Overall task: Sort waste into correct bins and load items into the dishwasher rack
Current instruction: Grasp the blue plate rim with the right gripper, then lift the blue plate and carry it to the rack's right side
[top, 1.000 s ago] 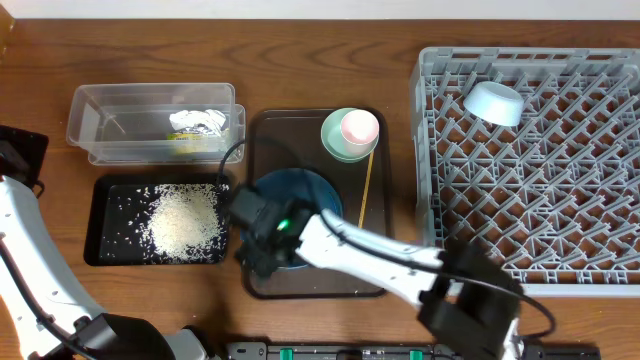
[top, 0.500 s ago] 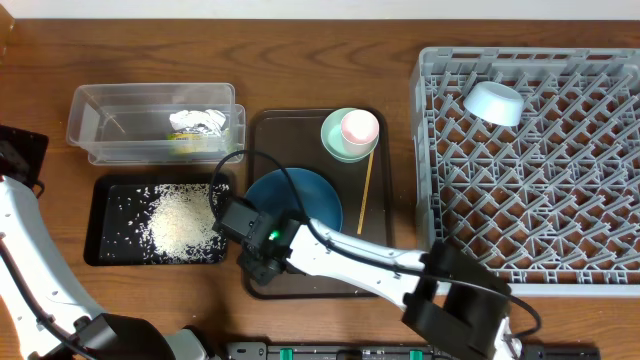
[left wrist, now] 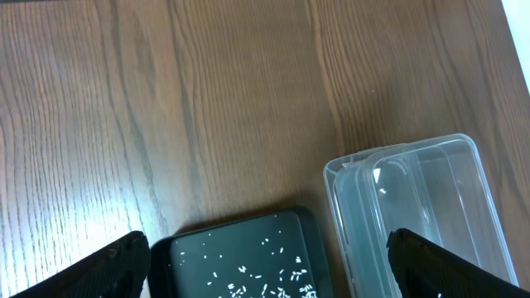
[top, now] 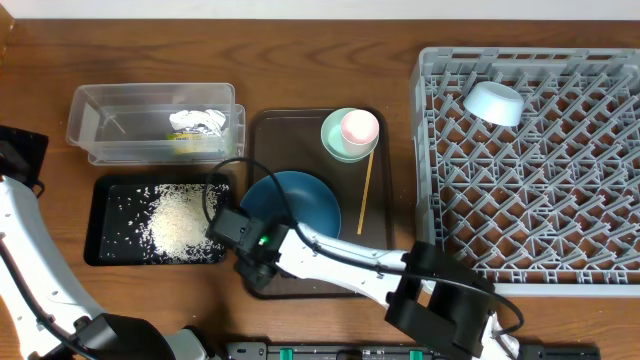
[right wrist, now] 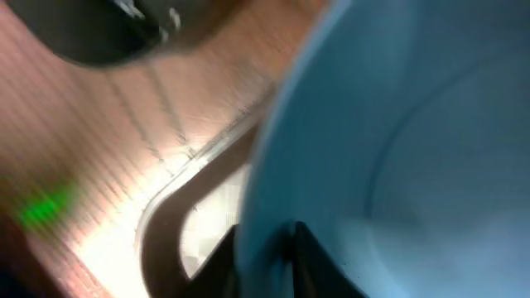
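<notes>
We see the right end effector (top: pixel 256 252) pinching the near-left rim of the dark-blue dish (top: pixel 295 203), which lies on the brown serving tray (top: pixel 262 135) beside the wooden stick (top: pixel 365 195). The mint-green bowl (top: pixel 333 143), with the pink cup (top: pixel 360 127) in it, sits at the tray's far corner. Our left end effector (left wrist: pixel 273 273) hangs spread wide over the bench (left wrist: pixel 207 99), to the left of the black tray (left wrist: pixel 240 248) of rice (top: pixel 183 220) and the clear tub (left wrist: pixel 414 207) with the wrapper (top: pixel 197 122). The light-blue bowl (top: pixel 494 102) lies in the grey rack (top: pixel 560 200).
</notes>
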Action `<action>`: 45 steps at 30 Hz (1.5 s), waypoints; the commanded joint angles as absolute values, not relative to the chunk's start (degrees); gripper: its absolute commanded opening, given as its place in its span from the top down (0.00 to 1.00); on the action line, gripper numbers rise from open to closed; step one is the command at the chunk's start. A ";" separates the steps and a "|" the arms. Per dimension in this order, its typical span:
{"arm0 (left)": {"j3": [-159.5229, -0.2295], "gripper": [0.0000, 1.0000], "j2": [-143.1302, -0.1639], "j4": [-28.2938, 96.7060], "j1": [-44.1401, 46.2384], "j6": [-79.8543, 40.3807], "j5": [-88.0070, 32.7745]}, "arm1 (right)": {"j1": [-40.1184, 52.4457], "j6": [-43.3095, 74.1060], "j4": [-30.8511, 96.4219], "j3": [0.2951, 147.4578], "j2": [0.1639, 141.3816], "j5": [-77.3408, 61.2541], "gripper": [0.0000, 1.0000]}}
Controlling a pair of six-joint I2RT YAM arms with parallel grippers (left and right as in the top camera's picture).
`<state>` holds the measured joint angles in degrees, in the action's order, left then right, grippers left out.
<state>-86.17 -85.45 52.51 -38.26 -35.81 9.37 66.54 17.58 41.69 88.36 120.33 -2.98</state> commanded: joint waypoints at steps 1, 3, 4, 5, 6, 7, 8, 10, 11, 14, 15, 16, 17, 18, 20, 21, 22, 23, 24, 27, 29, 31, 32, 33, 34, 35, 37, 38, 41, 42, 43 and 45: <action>-86.48 0.06 -85.69 52.69 -38.50 -35.88 9.56 | 67.05 18.22 42.54 91.48 120.22 -3.18 0.96; -86.48 0.06 -85.69 52.69 -38.50 -35.88 9.56 | 66.98 18.22 43.40 92.82 120.22 -3.20 0.99; -86.48 0.06 -85.69 52.69 -38.50 -35.88 9.56 | 66.92 18.24 43.77 93.45 120.22 -3.20 0.99; -86.48 0.06 -85.69 52.69 -38.50 -35.88 9.56 | 66.76 18.24 44.34 94.26 120.20 -3.20 0.99; -86.48 0.06 -85.69 52.69 -38.50 -35.88 9.56 | 66.48 18.26 45.41 95.68 120.20 -3.20 0.99; -86.48 0.06 -85.69 52.69 -38.50 -35.88 9.56 | 66.15 18.28 46.39 96.84 120.20 -3.18 0.99; -86.48 0.06 -85.69 52.69 -38.50 -35.88 9.56 | 65.47 18.28 48.07 98.61 120.18 -3.18 0.99; -86.48 0.06 -85.69 52.69 -38.50 -35.88 9.56 | 64.20 18.26 50.92 101.32 119.83 -3.18 0.99; -86.48 0.06 -85.69 52.69 -38.50 -35.88 9.56 | 63.00 18.22 53.19 103.33 119.35 -3.16 0.99; -86.48 0.06 -85.69 52.69 -38.50 -35.88 9.56 | 59.09 18.20 59.24 108.66 117.89 -2.11 0.99; -86.48 0.06 -85.69 52.69 -38.50 -35.88 9.56 | 57.32 18.20 61.63 110.72 117.12 -1.13 0.99; -86.48 0.06 -85.69 52.69 -38.50 -35.88 9.56 | 55.57 18.20 63.70 112.36 116.40 0.16 0.99; -86.48 0.06 -85.69 52.69 -38.50 -35.88 9.56 | 53.01 18.22 66.46 114.28 115.18 2.22 0.99; -86.48 0.06 -85.69 52.69 -38.50 -35.88 9.56 | 50.94 18.20 68.20 115.33 114.15 3.33 0.99; -86.48 0.06 -85.69 52.69 -38.50 -35.88 9.56 | 45.69 18.15 70.70 116.55 111.09 3.64 0.99; -86.48 0.06 -85.69 52.69 -38.50 -35.88 9.56 | 42.68 17.76 71.26 116.57 109.14 3.53 0.99; -86.48 0.06 -85.69 52.69 -38.50 -35.88 9.56 | 39.97 17.04 71.59 116.55 107.44 3.53 0.99; -86.48 0.06 -85.69 52.69 -38.50 -35.88 9.56 | 36.60 16.08 71.68 116.55 105.62 3.09 0.99; -86.48 0.06 -85.69 52.69 -38.50 -35.88 9.56 | 33.54 15.29 71.59 116.55 103.96 2.09 0.99; -86.48 0.06 -85.69 52.69 -38.50 -35.88 9.56 | 22.41 12.91 70.41 116.55 99.39 -4.82 0.99; -86.48 0.06 -85.69 52.69 -38.50 -35.88 9.56 | 13.76 9.80 68.93 116.55 97.32 -13.39 0.99; -86.48 0.06 -85.69 52.69 -38.50 -35.88 9.56 | 4.93 6.63 67.16 116.51 96.66 -23.75 0.99; -86.48 0.06 -85.69 52.69 -38.50 -35.88 9.56 | 1.26 5.30 66.30 116.38 96.68 -28.53 0.99; -86.48 0.06 -85.69 52.69 -38.50 -35.88 9.56 | -2.57 4.03 65.04 115.83 96.95 -33.74 0.99; -86.48 0.06 -85.69 52.69 -38.50 -35.88 9.56 | -5.54 3.44 63.88 115.07 97.17 -37.71 0.99; -86.48 0.06 -85.69 52.69 -38.50 -35.88 9.56 | -8.80 3.05 62.74 113.97 97.47 -41.47 0.99; -86.48 0.06 -85.69 52.69 -38.50 -35.88 9.56 | -13.85 3.09 60.20 111.28 98.15 -46.39 0.99; -86.48 0.06 -85.69 52.69 -38.50 -35.88 9.56 | -16.14 3.09 58.02 109.34 98.39 -48.90 0.99; -86.48 0.06 -85.69 52.69 -38.50 -35.88 9.56 | -21.52 3.14 48.21 102.24 99.04 -57.30 0.99; -86.48 0.06 -85.69 52.69 -38.50 -35.88 9.56 | -22.94 3.14 44.40 99.96 99.26 -60.64 0.99; -86.48 0.06 -85.69 52.69 -38.50 -35.88 9.56 | -24.45 3.29 39.79 97.49 99.53 -64.40 0.99; -86.48 0.06 -85.69 52.69 -38.50 -35.88 9.56 | -26.96 6.15 30.63 93.17 100.18 -69.47 0.99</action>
<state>-86.17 -85.45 52.53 -38.26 -35.81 9.37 -24.01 5.26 36.69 97.73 99.15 -53.80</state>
